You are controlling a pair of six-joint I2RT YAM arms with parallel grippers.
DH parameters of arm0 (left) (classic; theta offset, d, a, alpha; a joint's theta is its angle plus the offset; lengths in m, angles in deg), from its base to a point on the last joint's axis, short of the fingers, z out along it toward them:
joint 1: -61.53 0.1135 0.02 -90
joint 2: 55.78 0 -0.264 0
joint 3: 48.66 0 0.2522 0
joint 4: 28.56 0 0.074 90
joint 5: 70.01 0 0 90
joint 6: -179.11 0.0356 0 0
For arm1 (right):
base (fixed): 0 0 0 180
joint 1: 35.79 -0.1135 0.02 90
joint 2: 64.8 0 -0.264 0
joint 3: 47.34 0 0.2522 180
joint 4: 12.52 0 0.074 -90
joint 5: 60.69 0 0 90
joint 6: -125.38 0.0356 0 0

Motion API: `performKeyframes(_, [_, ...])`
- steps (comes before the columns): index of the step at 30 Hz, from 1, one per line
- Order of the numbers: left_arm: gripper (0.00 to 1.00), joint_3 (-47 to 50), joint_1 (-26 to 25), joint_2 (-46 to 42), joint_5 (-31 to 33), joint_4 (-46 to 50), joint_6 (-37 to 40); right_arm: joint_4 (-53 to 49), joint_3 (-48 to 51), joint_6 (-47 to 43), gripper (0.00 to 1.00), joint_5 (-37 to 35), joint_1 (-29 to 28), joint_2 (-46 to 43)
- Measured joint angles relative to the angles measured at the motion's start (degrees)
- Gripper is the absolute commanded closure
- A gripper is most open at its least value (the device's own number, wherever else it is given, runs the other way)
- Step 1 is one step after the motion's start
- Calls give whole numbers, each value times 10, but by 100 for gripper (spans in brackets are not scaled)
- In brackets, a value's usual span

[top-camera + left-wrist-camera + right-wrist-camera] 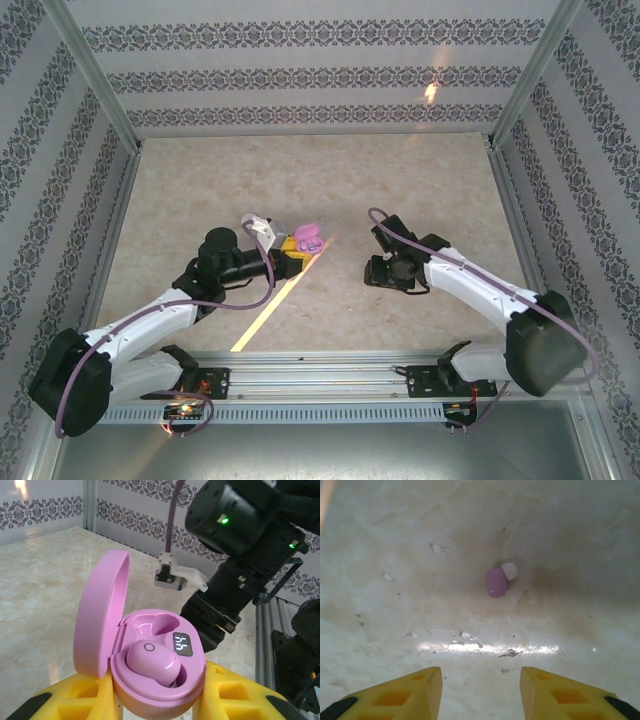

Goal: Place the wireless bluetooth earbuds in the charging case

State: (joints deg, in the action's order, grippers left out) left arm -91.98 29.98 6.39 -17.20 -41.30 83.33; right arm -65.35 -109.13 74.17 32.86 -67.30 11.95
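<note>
Left wrist view: the left pincer (156,707) is clamped on the pink charging case (196,676), its yellow fingers (75,700) pressing the round body from either side, so the case sits right between the tips. The lid (100,615) stands open and upright on the case's left edge. Inside, the seated earbud (152,662), pink-purple and glossy, fills the socket nearer the pincer, while the farther socket (155,624) is bare; a small lit display (182,645) sits to the right of that socket. Beyond the case, ahead of the fingertips and to their right, the black right arm (235,555) leans down toward the table. From the right wrist view, the right pincer (480,674) has its two yellow fingers (405,695) spread apart with nothing between them, hovering above the marbled table (395,540). The loose earbud (497,581), purple with a whitish tip, lies flat on the table well ahead of the fingertips, about in line with the gap between them. In the top external view, the case (308,237) is held at the left pincer's (296,250) tip, and the right pincer (384,272) is off to its right, apart from it.
</note>
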Motion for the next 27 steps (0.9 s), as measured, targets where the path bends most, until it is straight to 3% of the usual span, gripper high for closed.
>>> performKeyframes(10, [96, 11, 0, -18, 6, 9, 0, 38, -5, -15, 45, 8, 10, 107])
performKeyframes(17, [96, 11, 0, -19, 11, 24, 6, 54, -62, -58, 44, 13, 14, 193])
performKeyframes(27, [96, 12, 0, -29, 17, 43, 14, -10, -152, -140, 44, 13, 2, 265])
